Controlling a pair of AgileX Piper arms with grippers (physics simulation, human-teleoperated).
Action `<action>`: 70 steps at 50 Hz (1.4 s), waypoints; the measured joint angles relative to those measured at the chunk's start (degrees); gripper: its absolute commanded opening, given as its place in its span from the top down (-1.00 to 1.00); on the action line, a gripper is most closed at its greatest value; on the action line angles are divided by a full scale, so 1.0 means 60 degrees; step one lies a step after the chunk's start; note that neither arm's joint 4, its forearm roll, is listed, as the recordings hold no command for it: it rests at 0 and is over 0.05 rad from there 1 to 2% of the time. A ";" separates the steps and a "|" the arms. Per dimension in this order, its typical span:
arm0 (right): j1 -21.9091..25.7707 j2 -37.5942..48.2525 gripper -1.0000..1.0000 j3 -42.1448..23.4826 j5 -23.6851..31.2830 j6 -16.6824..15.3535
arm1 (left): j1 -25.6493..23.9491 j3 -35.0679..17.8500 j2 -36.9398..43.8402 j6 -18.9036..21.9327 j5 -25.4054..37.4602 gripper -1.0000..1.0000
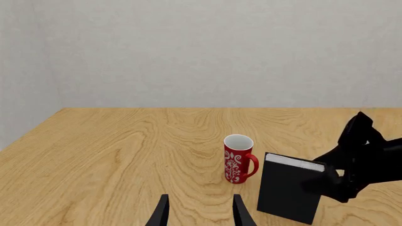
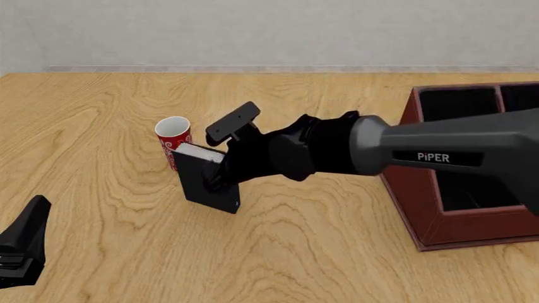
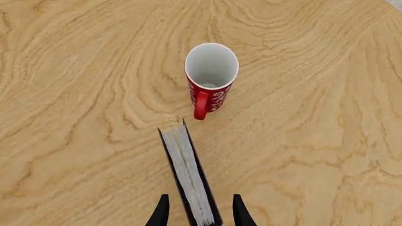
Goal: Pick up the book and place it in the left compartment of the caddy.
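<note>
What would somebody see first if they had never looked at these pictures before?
Probably the big right arm stretching across the table, its hand around a black book standing on edge. Right beside the book stands a red-and-white mug, upright and empty. Over on the right sits a dark red-brown caddy with black compartments.

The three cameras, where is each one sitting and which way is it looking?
Front view: sits above and behind the arms, looking forward and down at the wooden table; shows the right arm reaching to the thin black hardcover book, the left gripper and the dark red-brown caddy.
Left wrist view: rides behind the left gripper, looking across the table toward the wall; its open fingertips show.
Right wrist view: rides behind the right gripper, looking down; its fingers straddle the book.
All three share the book and the red-and-white mug.
</note>
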 measured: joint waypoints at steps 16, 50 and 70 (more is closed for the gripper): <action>0.0018 0.0126 -1.00 0.0157 -0.0248 0.0122 | 0.0000 0.0000 0.0000 0.0000 0.0000 -1.00; 0.0137 -0.0733 1.00 0.1338 -0.1258 -0.0640 | 0.0000 0.0000 0.0000 0.0000 0.0000 -1.00; -0.0552 -0.2560 1.00 0.1579 -0.0424 -0.1196 | 0.0000 0.0000 0.0000 0.0000 0.0000 -1.00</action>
